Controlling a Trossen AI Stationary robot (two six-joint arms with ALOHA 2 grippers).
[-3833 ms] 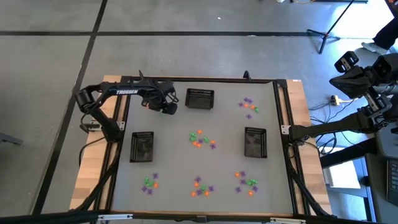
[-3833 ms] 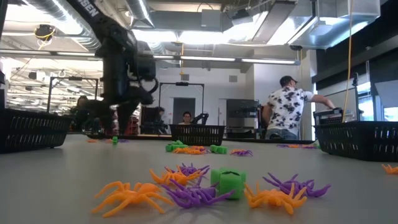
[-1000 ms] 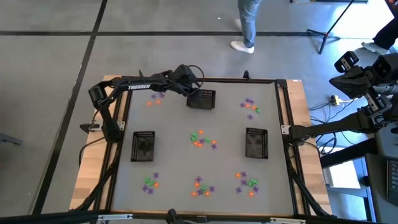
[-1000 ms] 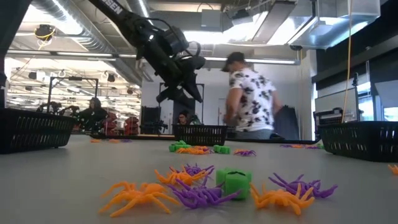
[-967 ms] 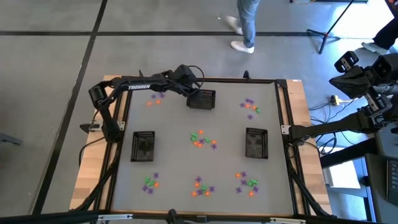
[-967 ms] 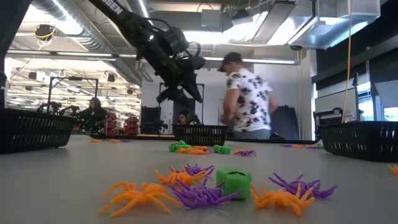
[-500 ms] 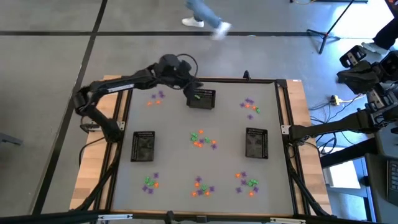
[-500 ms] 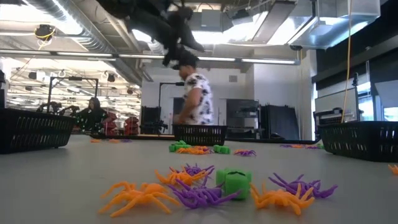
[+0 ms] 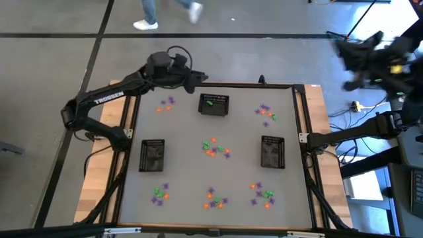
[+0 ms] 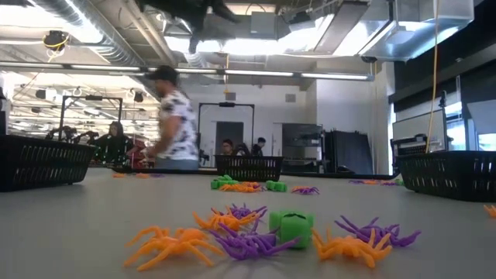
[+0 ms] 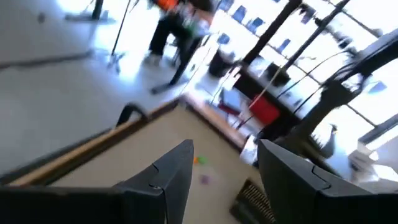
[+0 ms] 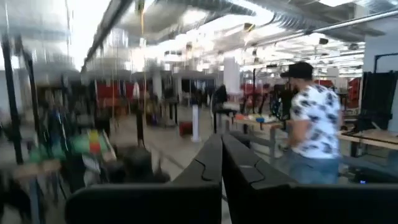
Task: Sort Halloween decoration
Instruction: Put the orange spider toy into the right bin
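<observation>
Holding a green trinket (image 9: 209,101), back basket (image 9: 213,96); left end effector (image 9: 195,79) spread, empty, just beside.

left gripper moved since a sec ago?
Yes. The left gripper has pulled back off the top basket, past the table's far edge.

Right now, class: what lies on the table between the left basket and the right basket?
In the high view, between the left basket and the right basket lies one middle cluster of trinkets, orange, green and purple.
</observation>
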